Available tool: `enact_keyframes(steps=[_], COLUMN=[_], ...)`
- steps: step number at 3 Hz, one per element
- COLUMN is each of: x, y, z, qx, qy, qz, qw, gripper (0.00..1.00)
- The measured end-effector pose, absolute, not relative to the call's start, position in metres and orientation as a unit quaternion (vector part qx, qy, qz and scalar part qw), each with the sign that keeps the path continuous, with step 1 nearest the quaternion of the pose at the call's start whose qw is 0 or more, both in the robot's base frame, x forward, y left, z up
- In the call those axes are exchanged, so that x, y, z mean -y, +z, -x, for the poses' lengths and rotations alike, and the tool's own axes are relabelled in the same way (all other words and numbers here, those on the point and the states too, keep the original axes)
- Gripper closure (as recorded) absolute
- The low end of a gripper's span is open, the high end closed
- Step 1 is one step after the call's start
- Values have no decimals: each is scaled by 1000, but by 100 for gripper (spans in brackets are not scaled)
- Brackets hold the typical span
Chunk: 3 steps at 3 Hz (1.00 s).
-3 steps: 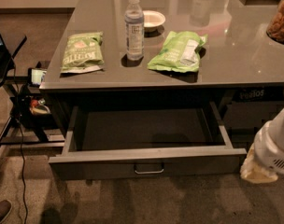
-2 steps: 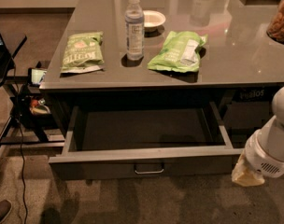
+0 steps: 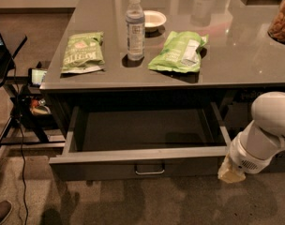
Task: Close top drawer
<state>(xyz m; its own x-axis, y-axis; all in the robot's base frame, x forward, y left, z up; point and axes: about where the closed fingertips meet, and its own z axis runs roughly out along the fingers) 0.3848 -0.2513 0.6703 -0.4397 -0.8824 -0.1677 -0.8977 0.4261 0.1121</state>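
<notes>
The top drawer is pulled wide open under the grey counter, with an empty dark inside. Its tall flat front panel carries a small metal bar handle at the centre. My white arm comes in from the right edge. My gripper hangs at the end of it, just off the right end of the drawer's front panel, at drawer height. Its pale tip points down and left toward the drawer corner.
On the grey counter lie two green chip bags, a water bottle and a small white bowl. A snack jar stands at the right edge. A dark stand with cables is at the left.
My arm and gripper have shifted left and down, closer to the right end of the drawer front. The drawer has not moved.
</notes>
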Motion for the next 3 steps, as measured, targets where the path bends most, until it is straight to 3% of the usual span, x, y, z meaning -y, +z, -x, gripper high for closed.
enact_keyframes(steps=[3], x=[231], y=[649], z=[-426], qx=[-834], qy=[83], qz=[543], qw=[51], gripper=[100])
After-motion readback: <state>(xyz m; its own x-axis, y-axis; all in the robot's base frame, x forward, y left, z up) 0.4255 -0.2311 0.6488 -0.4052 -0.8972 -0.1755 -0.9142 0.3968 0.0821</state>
